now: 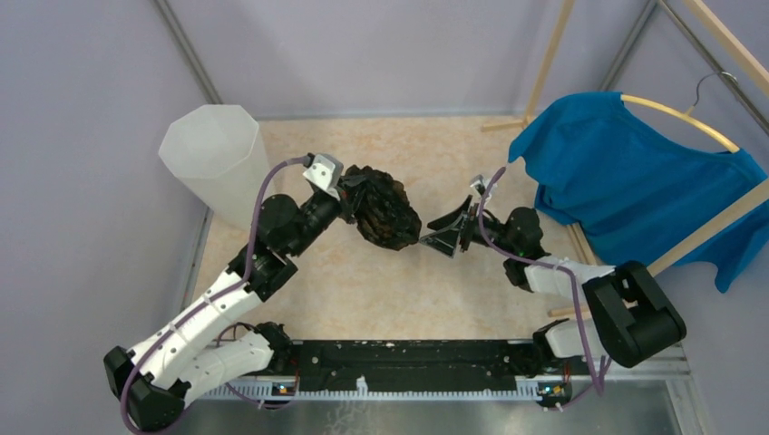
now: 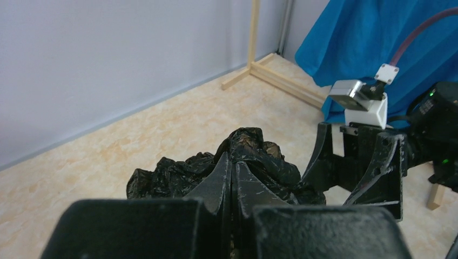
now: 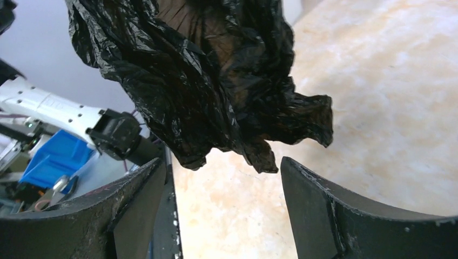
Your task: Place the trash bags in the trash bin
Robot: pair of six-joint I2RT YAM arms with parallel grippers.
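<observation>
A crumpled glossy black trash bag [image 1: 384, 214] hangs in the air over the middle of the table. My left gripper [image 1: 355, 201] is shut on its left side; in the left wrist view the bag [image 2: 254, 159] bunches beyond the closed fingertips [image 2: 232, 167]. My right gripper [image 1: 442, 234] is open just to the bag's right, not touching it; in the right wrist view the bag [image 3: 200, 75] hangs above and between its spread fingers [image 3: 324, 210]. The translucent white trash bin [image 1: 213, 159] stands at the back left, beside my left arm.
A blue T-shirt [image 1: 635, 186] hangs on a wooden rack [image 1: 707, 231] at the right, close behind my right arm. Grey walls enclose the beige table [image 1: 408, 299]. A black rail [image 1: 408, 362] runs along the near edge.
</observation>
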